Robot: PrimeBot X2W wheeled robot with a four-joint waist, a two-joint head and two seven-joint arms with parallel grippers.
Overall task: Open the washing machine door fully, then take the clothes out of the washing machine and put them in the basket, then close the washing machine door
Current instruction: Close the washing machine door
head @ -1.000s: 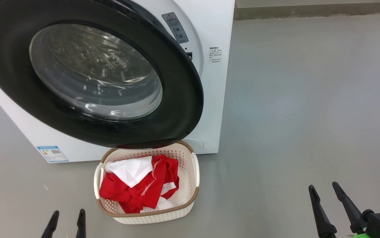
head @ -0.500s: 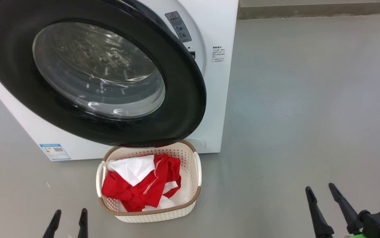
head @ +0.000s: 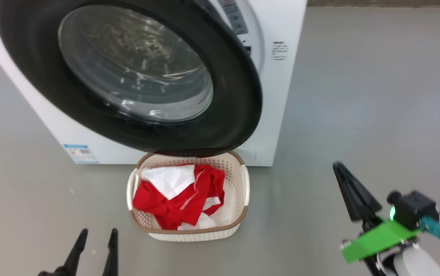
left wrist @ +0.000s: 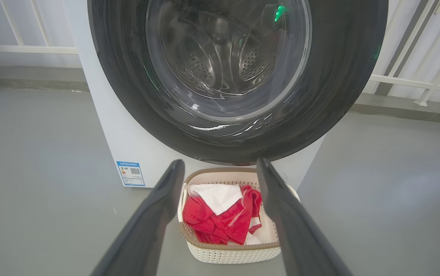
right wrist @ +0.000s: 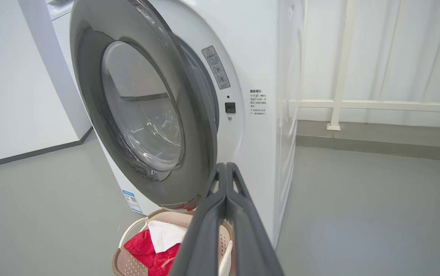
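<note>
washing machine door (head: 239,111): glossy black rim
clothes (head: 166,209): red, white panels
basket (head: 193,234): cream, perforated, brown rim
washing machine (head: 281,96): white
floor (head: 377,96): grey

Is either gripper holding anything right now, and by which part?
Nothing is held. The right gripper is shut on air; the left gripper is open and empty, short of the basket.

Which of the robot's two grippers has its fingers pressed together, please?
The right gripper: its dark fingers meet with nothing between them, while the left gripper has its fingers well apart.
</note>
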